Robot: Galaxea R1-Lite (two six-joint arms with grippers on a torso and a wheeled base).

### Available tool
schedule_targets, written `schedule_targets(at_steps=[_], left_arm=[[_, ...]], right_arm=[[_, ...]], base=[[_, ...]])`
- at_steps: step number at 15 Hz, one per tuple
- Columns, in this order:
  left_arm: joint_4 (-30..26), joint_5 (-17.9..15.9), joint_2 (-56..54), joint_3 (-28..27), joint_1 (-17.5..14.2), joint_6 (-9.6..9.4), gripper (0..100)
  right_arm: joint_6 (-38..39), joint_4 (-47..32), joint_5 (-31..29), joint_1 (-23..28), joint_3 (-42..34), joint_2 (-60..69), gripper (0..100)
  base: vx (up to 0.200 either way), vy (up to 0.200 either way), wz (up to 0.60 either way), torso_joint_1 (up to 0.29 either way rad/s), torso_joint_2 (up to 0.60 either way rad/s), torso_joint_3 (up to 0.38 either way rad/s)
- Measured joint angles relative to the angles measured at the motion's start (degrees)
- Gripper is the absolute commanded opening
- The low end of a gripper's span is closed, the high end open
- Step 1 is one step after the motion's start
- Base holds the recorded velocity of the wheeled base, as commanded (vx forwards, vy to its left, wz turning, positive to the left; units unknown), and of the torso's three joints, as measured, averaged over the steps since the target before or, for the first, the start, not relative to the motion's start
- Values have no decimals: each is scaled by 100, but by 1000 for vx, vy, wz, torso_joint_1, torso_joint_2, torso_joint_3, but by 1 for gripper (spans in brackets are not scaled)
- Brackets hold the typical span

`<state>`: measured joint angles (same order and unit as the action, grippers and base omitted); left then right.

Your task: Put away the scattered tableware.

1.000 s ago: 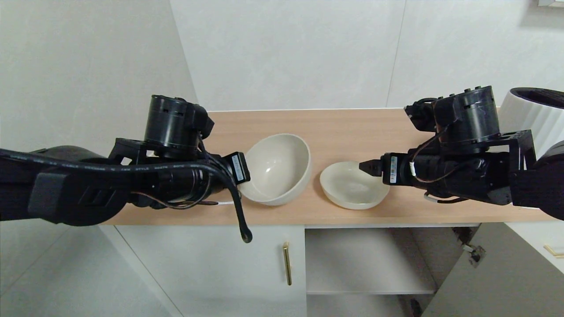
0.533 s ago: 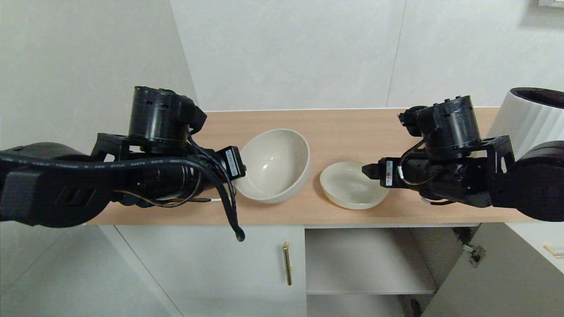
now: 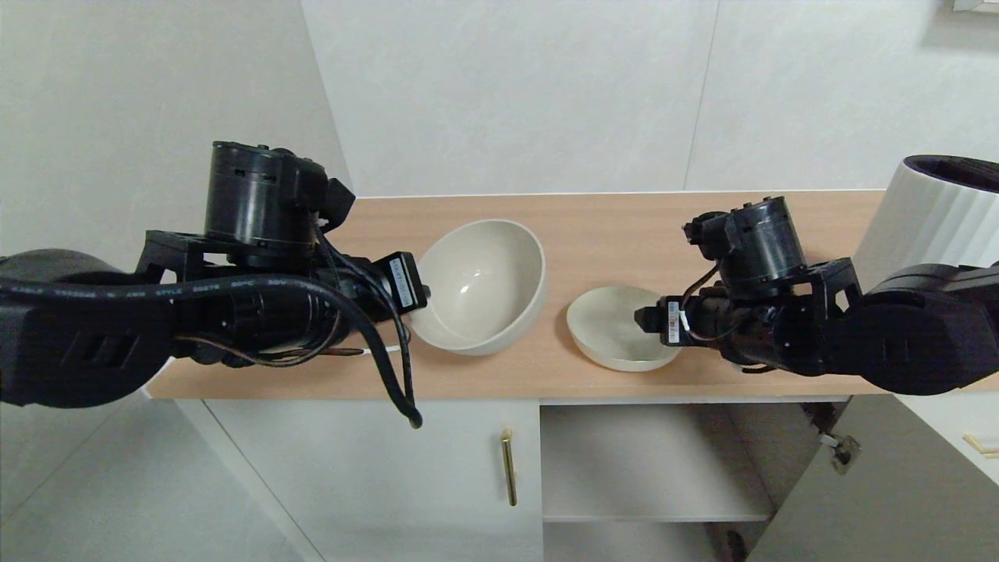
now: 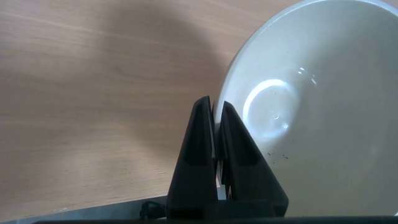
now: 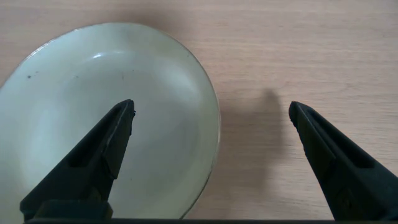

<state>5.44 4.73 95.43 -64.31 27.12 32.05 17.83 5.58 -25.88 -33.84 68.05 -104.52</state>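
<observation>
Precariously, left gripper (image 4: 215, 106) pinches glossy rim of tilted cream ceramic bowl (image 4: 311, 112), risking slip; spread right gripper (image 5: 211, 106) straddles pale shallow dish (image 5: 93, 81)

The bench (image 3: 609, 226) is pale wood grain, smooth and matt. The deep bowl (image 3: 484, 281) and the shallow dish (image 3: 605, 329) look like cream glazed ceramic, glossy with highlights. The cupboard handle (image 3: 507, 467) is brassy metal.

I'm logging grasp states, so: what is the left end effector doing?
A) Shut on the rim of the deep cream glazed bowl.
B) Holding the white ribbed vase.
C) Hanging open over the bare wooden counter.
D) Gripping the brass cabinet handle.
A: the left wrist view shows the left end effector pinched on the rim of the deep cream glazed bowl.
</observation>
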Motion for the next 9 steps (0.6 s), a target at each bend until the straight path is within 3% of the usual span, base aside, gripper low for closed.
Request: schedule_targets(at_steps=[3,4,9], left_arm=[[4,0,-11,4,5,2,0],[6,0,-15,4,5,5,0],[17,2,-17,-2,5,2,0]], right_arm=[[0,-4,2,5,6,-41,100],[1,-4,2,2,6,-50,0],[1,-77,12,5,11,-55,0]], base=[[0,0,0,0,0,0],[0,0,0,0,0,0],[0,0,0,0,0,0]])
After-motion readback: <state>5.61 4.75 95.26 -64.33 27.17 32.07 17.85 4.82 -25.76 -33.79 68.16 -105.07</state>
